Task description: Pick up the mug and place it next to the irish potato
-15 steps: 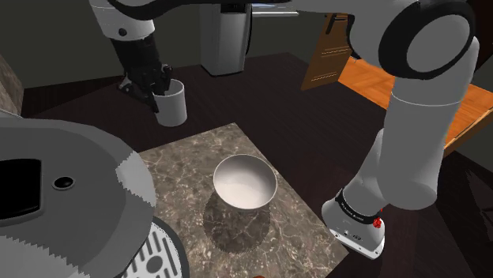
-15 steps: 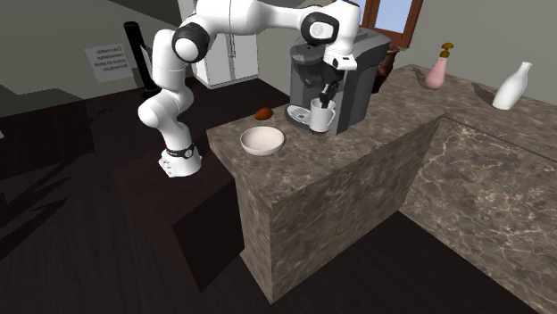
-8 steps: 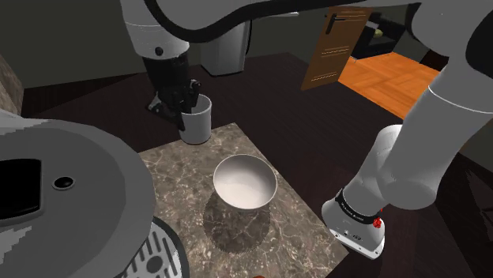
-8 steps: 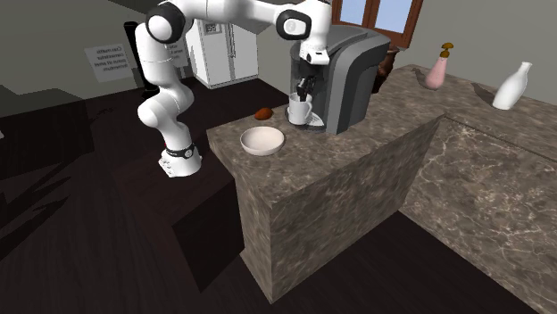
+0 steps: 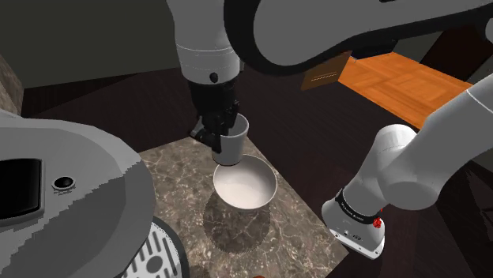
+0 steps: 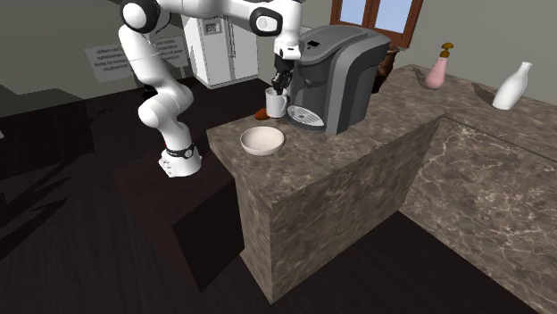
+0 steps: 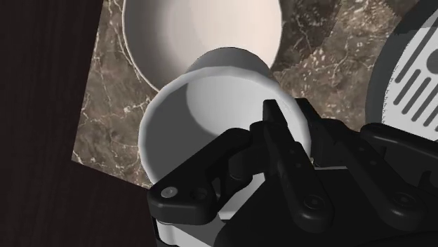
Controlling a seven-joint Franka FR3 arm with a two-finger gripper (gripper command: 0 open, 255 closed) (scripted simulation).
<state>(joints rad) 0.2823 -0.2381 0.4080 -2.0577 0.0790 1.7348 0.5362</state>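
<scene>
Between the gripper [image 5: 220, 137] fingers, which clamp its rim, the white mug [image 5: 235, 148] hangs over the bowl [image 5: 246, 186]; best kept level, then lowered upright beside the potato [image 6: 259, 114] without nudging it.

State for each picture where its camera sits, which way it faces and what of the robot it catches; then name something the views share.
Shoulder view: beside the white arm, looking down on the marbled counter; arm and black gripper, clasping the plain white mug, show.
Second exterior view: off the counter's corner, facing the whole arm and the grey coffee machine.
Wrist view: on the hand, looking down past the mug; black fingers show.
Shared: the round white bowl, in all three.
</scene>
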